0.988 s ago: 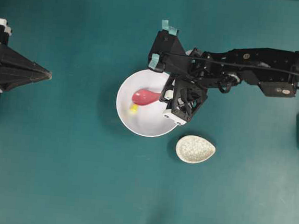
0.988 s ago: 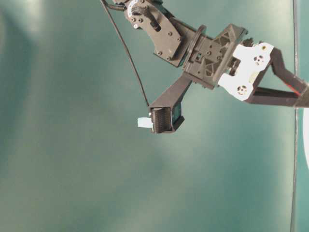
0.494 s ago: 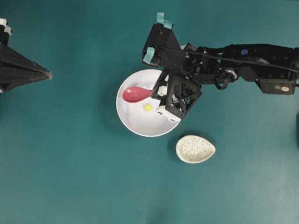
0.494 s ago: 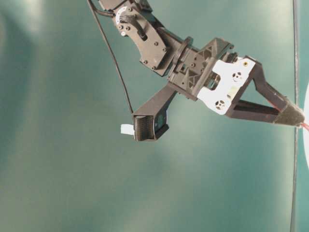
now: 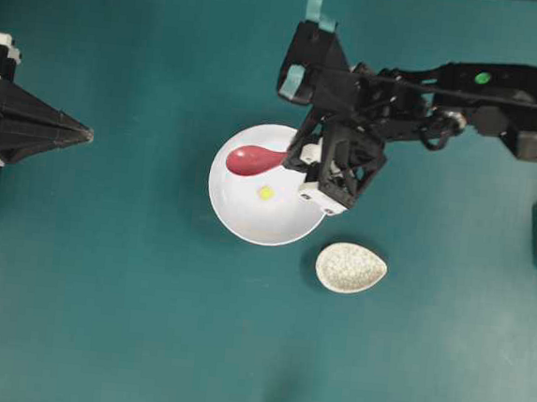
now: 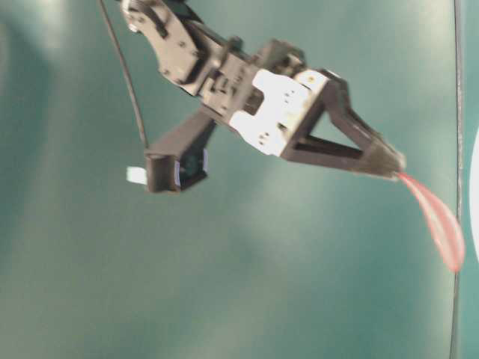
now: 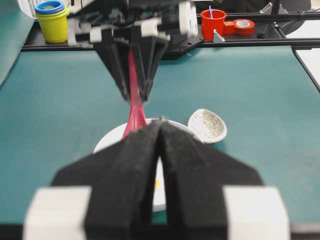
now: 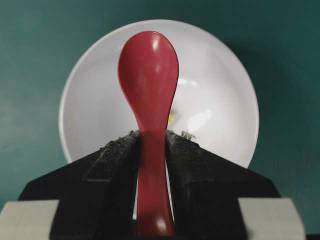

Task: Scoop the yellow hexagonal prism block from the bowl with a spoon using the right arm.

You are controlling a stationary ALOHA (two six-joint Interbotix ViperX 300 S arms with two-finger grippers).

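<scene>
Here the right gripper (image 8: 152, 145) is clamping the handle of the spoon (image 5: 253, 160), its jaws standing only as far apart as the handle is wide, and the pink-red scoop is hanging over the far-left part of the bowl (image 5: 226, 207), raised clear of the white floor. The yellow hexagonal prism block (image 5: 266, 193) is lying loose on the bowl's bottom, near the middle and just to the near-right of the scoop; nothing is touching it, and the scoop is looking empty. From the wrist view the block is showing only as a yellow sliver beside the spoon's neck.

The block is looking tiny, light and hard, so it is likely skidding away across the glazed surface when nudged, which is calling for a low, slow pass that traps it against the bowl's wall. The spoon is looking glossy and stiff; a hold on the straight handle, as here, is seeming right, though it may be prone to twisting. The left gripper (image 5: 88, 133) is sitting closed with nothing in it at the far left, well apart. A speckled spoon rest (image 5: 350, 267) is lying just beside the bowl.
</scene>
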